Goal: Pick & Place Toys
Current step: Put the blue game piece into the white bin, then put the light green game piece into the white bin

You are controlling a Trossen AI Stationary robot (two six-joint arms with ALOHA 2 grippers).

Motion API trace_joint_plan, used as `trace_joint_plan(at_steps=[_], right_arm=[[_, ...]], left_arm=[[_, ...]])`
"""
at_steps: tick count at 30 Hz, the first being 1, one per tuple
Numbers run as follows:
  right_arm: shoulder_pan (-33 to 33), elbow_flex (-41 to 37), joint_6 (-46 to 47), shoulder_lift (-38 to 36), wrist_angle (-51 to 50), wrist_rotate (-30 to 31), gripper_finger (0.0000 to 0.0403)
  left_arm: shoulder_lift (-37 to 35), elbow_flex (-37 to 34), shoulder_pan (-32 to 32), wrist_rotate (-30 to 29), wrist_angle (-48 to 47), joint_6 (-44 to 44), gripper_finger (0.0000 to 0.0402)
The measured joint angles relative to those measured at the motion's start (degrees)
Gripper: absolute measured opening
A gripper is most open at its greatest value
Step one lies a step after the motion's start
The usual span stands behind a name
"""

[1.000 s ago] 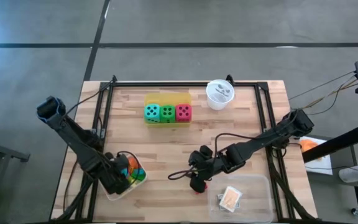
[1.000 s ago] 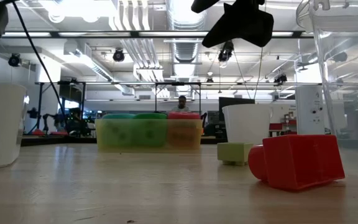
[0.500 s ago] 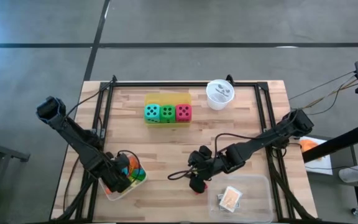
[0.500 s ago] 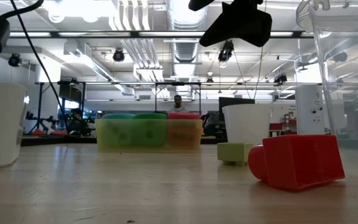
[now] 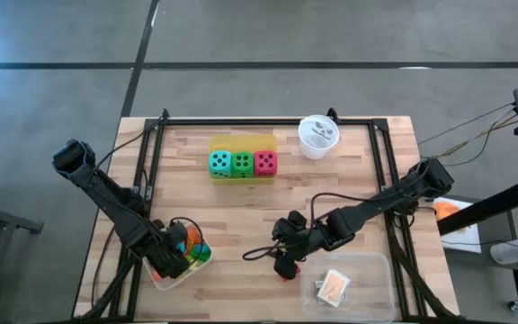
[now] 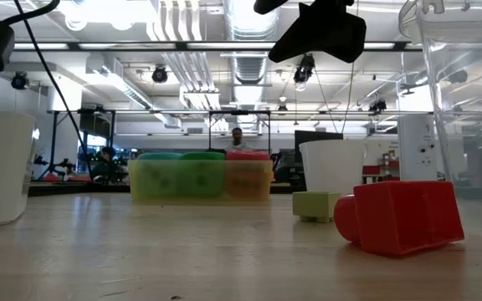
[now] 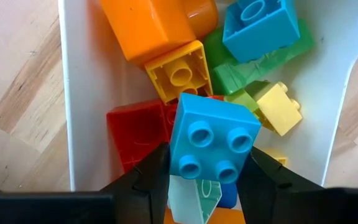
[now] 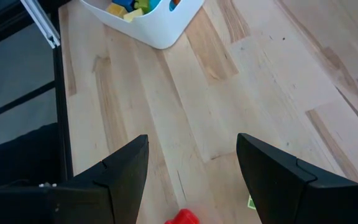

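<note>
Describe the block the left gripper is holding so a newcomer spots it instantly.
Find the white tray of mixed blocks at the table's front-left corner. The left gripper sits above it, shut on a blue block: square, four round studs, raised above the loose pile.

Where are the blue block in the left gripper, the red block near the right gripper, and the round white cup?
blue block (image 7: 213, 138): left wrist view, studded top face.
red block (image 6: 400, 217): low view, front face.
round white cup (image 5: 317, 138): high view, inside near rim.
</note>
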Motion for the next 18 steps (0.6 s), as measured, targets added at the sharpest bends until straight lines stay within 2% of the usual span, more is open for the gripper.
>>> trace_joint_plan(at_steps=[9,12,18], right_arm=[[0.0,0.0,0.0,0.0,0.0,0.0,0.0236],[0.0,0.0,0.0,0.0,0.0,0.0,0.0236],[0.0,0.0,0.0,0.0,0.0,0.0,0.0236]], left_arm=[[0.0,0.0,0.0,0.0,0.1,1.1,0.0144],[0.0,0.0,0.0,0.0,0.2,0.7,0.0168],[0.0,0.0,0.6,-0.2,0.2,-0.4,0.0249]])
